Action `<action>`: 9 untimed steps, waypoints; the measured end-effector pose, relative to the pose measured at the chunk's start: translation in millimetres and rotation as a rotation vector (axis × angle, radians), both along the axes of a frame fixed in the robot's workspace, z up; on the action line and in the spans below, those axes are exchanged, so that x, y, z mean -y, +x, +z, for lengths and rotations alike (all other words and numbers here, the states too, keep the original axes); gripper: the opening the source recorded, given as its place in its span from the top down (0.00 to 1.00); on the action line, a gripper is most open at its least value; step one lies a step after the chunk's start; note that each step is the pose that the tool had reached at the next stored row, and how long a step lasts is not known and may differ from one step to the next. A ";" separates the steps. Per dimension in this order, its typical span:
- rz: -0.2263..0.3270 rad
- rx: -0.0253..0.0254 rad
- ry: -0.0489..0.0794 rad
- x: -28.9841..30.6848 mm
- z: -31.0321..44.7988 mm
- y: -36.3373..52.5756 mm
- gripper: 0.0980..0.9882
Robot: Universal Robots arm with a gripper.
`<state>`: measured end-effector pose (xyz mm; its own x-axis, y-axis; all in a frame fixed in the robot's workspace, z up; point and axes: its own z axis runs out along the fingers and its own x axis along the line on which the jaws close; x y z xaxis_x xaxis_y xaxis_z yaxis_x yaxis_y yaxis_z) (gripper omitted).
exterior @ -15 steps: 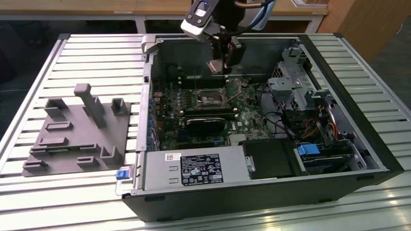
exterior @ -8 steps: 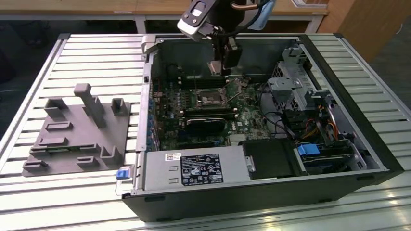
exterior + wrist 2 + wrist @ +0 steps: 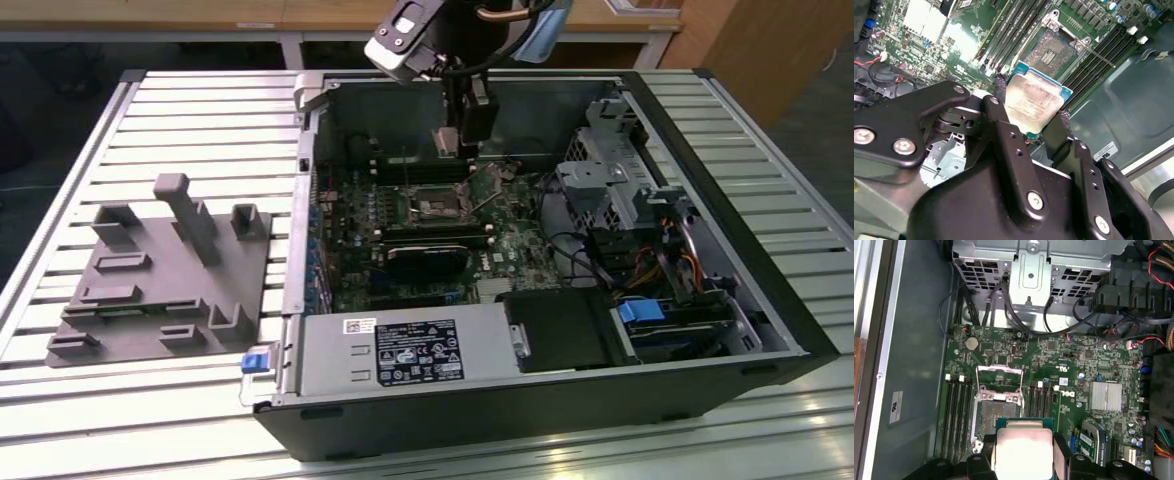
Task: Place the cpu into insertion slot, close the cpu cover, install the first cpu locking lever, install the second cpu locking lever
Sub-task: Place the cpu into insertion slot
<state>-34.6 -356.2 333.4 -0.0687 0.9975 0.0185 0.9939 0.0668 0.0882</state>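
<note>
The open computer case [image 3: 747,310] lies on its side beneath my arm, and my gripper [image 3: 467,140] hangs down inside it. Under my fingers spreads the green motherboard [image 3: 1064,355]. The insertion slot [image 3: 1054,50] sits on that board just below and a little ahead of my fingertips, and its dark bed of contacts is bare. The cpu cover [image 3: 998,369] stands swung up and open on the side of the slot away from me, its window empty. My two fingers are closed on the cpu [image 3: 1034,105], pinching it by opposite edges with its silvery top showing in both wrist views. It hangs clear of the board, near the slot but not touching it.
</note>
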 end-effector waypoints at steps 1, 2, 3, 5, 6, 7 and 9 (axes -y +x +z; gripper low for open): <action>0.000 0.0000 0.000 0.0 0.0 0.0 0.50; 0.000 0.0000 0.000 0.0 0.0 0.0 0.50; -0.001 0.0002 0.000 0.0 0.0 -0.5 0.50; 0.000 0.0002 0.000 0.0 0.0 -0.5 0.50; 0.000 0.0001 0.000 0.0 0.0 -0.6 0.50; 0.000 0.0001 0.000 0.0 0.0 -0.7 0.50; -0.001 0.0001 0.000 0.0 0.0 -0.9 0.50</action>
<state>-35.5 -356.2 333.4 -0.0681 0.9975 0.0184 0.9939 0.0663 0.0884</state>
